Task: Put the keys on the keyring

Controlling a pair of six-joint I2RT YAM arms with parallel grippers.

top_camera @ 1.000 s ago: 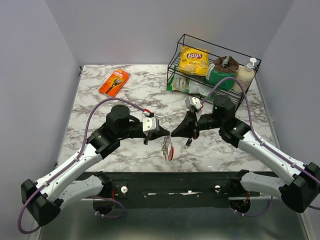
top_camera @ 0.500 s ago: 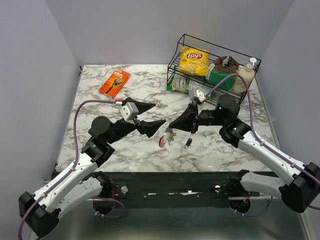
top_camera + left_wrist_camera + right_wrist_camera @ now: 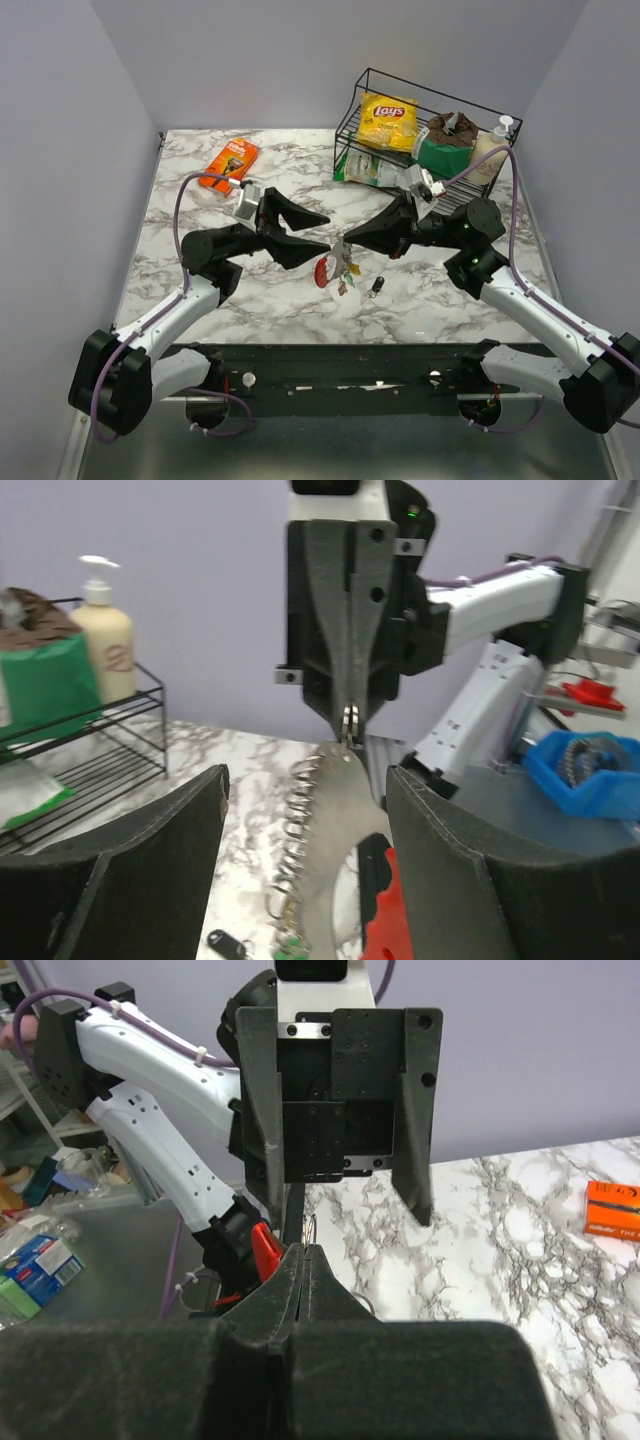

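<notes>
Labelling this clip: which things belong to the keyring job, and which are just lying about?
Job: keyring, keys on it, small dark fob, perhaps a key.
Lying about: razor pack, chip bag, lotion bottle, green bag, wire rack.

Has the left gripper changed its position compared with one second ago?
Yes. The left gripper has drawn back to the left, nearer to the orange package, its jaws now open; the right gripper holds the keyring alone.
</notes>
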